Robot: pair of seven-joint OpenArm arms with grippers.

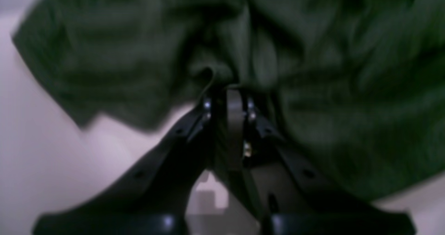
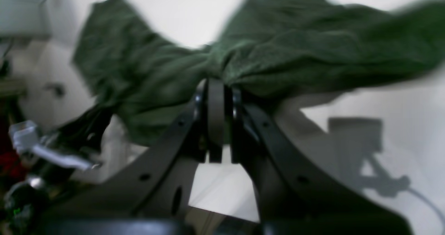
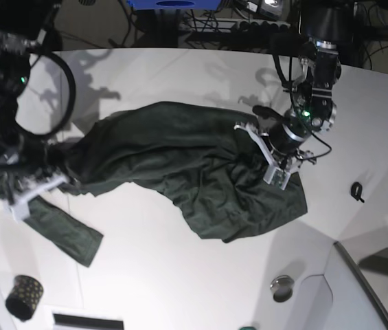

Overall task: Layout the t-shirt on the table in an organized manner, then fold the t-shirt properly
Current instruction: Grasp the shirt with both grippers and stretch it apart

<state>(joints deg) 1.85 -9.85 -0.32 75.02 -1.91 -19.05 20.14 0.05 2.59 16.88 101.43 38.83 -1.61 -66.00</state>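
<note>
You have the t-shirt [image 3: 180, 165] strung between both arms across the middle of the table [image 3: 180, 275], dark green and still bunched, with its bulk sagging toward the front edge and one loose flap trailing off near the black dotted cup [image 3: 24, 296].

The left pincer [image 1: 227, 96] is pressed together on a gathered fold of cloth; you can see the fabric puckering right at its tips. The right pincer [image 2: 217, 89] is likewise clamped on a bunched edge, with cloth spreading away to both sides.

This looks like the spreading stage, not the folding stage. To do it well:

- Draw the two arms apart evenly so the cloth between them goes taut, without jerking; soft knit stretches and can slip out of a narrow pinch.
- Raise it only enough that the heavy middle drags lightly on the table and smooths itself.
- Watch the trailing flap by the cup; pulling that way could catch the cup and tip it.
- You cannot tell from these views whether each pinch holds one layer or several. If the shirt lands twisted, set it down and regrip at a hem or shoulder.
</note>
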